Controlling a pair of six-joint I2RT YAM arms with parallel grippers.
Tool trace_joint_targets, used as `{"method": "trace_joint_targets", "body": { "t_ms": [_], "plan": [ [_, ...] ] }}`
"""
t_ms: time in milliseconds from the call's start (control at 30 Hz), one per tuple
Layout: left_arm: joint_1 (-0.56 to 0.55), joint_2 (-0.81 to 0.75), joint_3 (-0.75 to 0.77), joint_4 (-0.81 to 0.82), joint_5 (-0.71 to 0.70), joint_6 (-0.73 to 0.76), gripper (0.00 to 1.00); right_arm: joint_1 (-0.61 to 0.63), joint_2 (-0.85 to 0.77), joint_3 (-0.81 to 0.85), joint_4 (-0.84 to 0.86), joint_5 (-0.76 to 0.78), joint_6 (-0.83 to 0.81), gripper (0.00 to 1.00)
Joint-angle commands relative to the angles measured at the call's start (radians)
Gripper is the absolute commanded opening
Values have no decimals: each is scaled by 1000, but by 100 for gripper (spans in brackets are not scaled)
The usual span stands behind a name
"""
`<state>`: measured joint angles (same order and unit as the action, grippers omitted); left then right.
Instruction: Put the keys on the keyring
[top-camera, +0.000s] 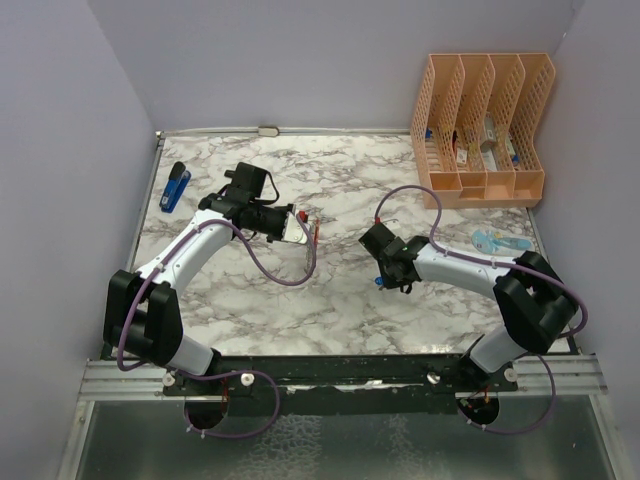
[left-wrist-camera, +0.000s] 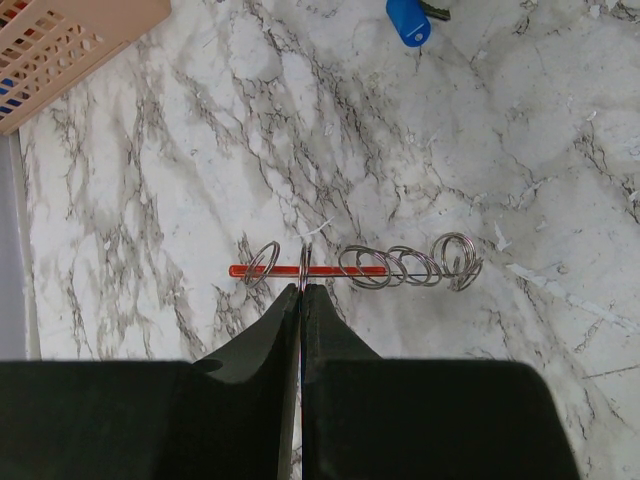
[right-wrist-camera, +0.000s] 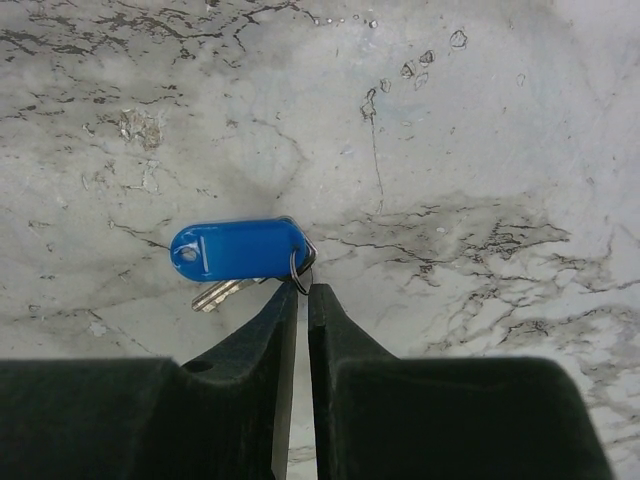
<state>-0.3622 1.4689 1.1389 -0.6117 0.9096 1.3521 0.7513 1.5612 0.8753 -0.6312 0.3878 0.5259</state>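
My left gripper (left-wrist-camera: 302, 287) is shut on the keyring (left-wrist-camera: 350, 270), which I see edge-on as a thin red bar carrying several silvery wire rings, held above the marble table. From above, this gripper (top-camera: 293, 228) holds the keyring (top-camera: 312, 232) left of centre. My right gripper (right-wrist-camera: 303, 288) is closing on the small wire ring of the keys: a bright blue plastic tag (right-wrist-camera: 240, 248) with a silvery key blade (right-wrist-camera: 218, 294) beneath it. In the top view this gripper (top-camera: 385, 278) is closing on the blue key (top-camera: 379, 283) right of the keyring, apart from it. The blue tag also shows in the left wrist view (left-wrist-camera: 408, 20).
A dark-blue stapler-like object (top-camera: 175, 187) lies at the far left. An orange file organizer (top-camera: 480, 130) stands at the back right and shows in the left wrist view (left-wrist-camera: 60, 50). A pale blue item (top-camera: 500, 241) lies by the right edge. Walls enclose the table.
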Motion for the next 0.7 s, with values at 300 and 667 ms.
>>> {"method": "trace_joint_targets", "body": {
  "t_ms": [300,667],
  "plan": [
    [-5,9,52,-3,84,-92,0,-7,-52,-10,55,35,-21,1],
    [-3,16,123,-38,162,-185,0,-9,-444,-84,312,-146,-183,1]
  ]
}}
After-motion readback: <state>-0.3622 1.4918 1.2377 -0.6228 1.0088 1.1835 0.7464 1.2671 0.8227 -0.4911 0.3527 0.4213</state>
